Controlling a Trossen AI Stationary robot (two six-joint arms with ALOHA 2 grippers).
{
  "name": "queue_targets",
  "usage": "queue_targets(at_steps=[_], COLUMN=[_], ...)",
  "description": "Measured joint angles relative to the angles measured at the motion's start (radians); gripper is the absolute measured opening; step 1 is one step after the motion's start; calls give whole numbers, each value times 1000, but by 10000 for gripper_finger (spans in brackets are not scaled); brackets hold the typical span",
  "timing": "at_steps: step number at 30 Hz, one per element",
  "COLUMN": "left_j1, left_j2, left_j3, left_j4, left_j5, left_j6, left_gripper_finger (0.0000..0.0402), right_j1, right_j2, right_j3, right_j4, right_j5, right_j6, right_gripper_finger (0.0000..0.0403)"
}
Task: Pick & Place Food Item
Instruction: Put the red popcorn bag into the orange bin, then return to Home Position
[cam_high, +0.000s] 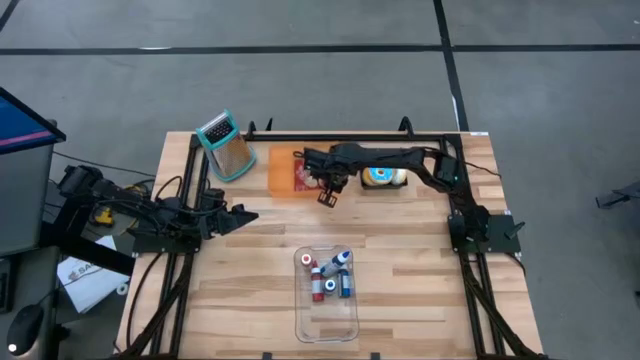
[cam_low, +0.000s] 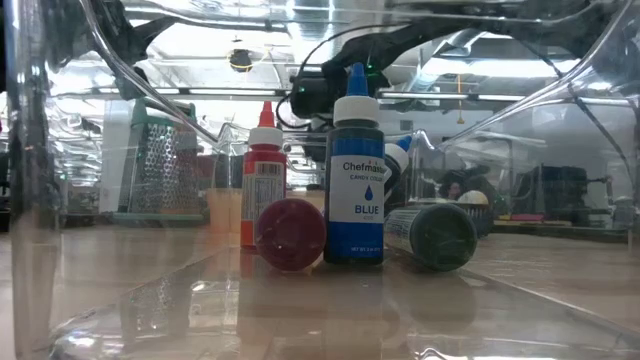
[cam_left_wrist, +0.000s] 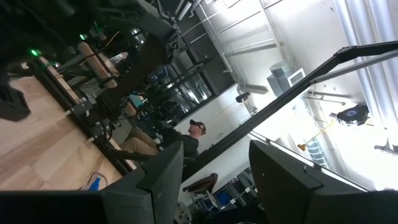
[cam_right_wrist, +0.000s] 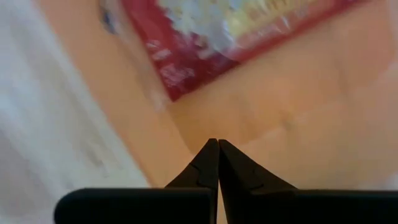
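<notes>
Hung over the orange tray (cam_high: 279, 172) at the desk's (cam_high: 420, 290) far side, right hand (cam_right_wrist: 217, 144) pinched together and empty just beside the red food packet (cam_right_wrist: 249, 31) lying in that tray, left hand (cam_high: 245, 217) parked apart near the left edge, grater (cam_high: 226, 145) alongside.

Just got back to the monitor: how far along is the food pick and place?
Early. Nothing looks moved: the red food packet lies on the orange board. In hand: the right gripper, fingers shut and empty, hovers over that board beside the packet. Grasping and placing remain. The left gripper waits aside.
</notes>
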Motion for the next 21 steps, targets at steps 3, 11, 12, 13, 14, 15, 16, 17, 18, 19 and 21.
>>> queue_targets(at_steps=[3, 11, 12, 13, 14, 15, 16, 17, 18, 19, 21], left_j1=[0, 0, 0, 0, 0, 0, 0, 0, 0, 4, 28], left_j2=[0, 0, 0, 0, 0, 0, 0, 0, 0, -4, -30], left_j3=[0, 0, 0, 0, 0, 0, 0, 0, 0, 0, 0], left_j4=[0, 0, 0, 0, -1, 0, 0, 0, 0, 0, 1], left_j5=[0, 0, 0, 0, 0, -1, -4, -10, -20, -27, -29], left_j6=[0, 2, 2, 5, 12, 26, 44, 70, 96, 128, 204], left_gripper_finger=[182, 182, 182, 182, 182, 182, 182, 182, 182, 182, 182], right_j1=[18, 35, 34, 29, 19, 7, -7, -22, -36, -49, -67], right_j2=[-3, -50, -69, -94, -124, -154, -186, -220, -251, -286, -374], right_j3=[0, 0, 0, 0, 0, 1, 2, 2, 2, 0, -40], right_j4=[5, 60, 75, 104, 123, 134, 145, 144, 141, 142, 162], right_j5=[-1, 14, 23, 26, 25, 25, 22, 21, 5, -19, -82], right_j6=[3, 38, 37, 33, 31, 31, 30, 29, 24, 23, 24], right_gripper_finger=[0, 0, 0, 0, 0, 1, 3, 6, 11, 16, 30])
